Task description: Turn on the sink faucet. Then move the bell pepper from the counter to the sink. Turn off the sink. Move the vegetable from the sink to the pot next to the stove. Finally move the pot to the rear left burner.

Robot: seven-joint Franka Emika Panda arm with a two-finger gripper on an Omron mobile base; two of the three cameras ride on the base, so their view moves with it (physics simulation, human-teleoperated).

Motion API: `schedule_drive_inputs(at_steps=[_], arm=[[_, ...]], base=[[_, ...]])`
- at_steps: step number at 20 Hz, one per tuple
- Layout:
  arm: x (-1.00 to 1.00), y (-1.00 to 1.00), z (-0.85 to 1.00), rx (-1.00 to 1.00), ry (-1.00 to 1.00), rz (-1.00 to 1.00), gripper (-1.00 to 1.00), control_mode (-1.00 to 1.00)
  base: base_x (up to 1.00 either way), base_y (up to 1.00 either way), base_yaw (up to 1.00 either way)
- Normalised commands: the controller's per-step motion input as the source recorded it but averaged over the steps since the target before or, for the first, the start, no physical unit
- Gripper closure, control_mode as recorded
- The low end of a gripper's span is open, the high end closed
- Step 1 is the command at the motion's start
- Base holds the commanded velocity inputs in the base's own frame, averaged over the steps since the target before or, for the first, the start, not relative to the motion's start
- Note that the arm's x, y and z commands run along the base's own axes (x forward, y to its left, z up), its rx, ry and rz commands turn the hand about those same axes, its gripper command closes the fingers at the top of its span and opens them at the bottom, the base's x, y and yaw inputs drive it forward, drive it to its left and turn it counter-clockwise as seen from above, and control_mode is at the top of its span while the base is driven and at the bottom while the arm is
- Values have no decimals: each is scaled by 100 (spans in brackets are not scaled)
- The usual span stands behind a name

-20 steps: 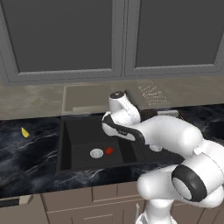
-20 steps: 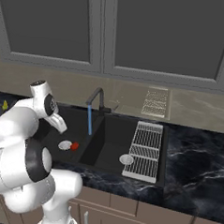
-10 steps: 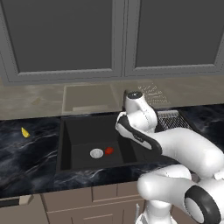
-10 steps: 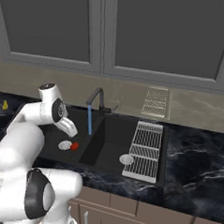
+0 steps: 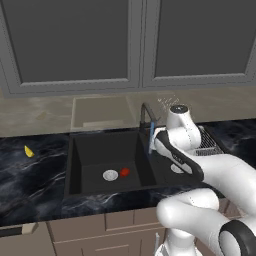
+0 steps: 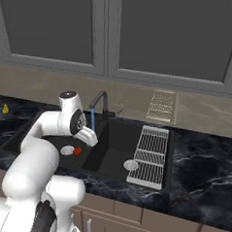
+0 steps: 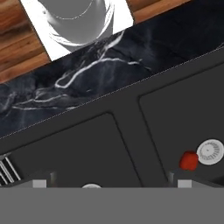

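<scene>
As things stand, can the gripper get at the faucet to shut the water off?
Probably yes. The sink faucet stands in the open behind the sink, water running, and the arm is beside it; nothing blocks the way.

no readable text, labels, brands or numbers on anything here

This is a home kitchen: a black veined counter [image 5: 30,175] holds a matte black double-basin sink [image 5: 107,150] with a gooseneck faucet [image 5: 146,114] at its far edge, grey wall cabinets [image 5: 75,45] above and drawer fronts [image 5: 100,227] below.
</scene>
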Motion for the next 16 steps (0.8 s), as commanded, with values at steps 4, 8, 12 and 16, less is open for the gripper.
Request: schedule_drive_inputs(at_steps=[4,8,12,16], arm=[[0,-56,0,12,0,3,-100,-100],[8,-50,0,9,1,11,-100,-100],[17,-47,7,4,-2,16,-100,-100],[35,-31,6,1,-5,18,-100,-100]], base=[[0,0,0],[0,0,0],[0,0,0],[0,0,0]])
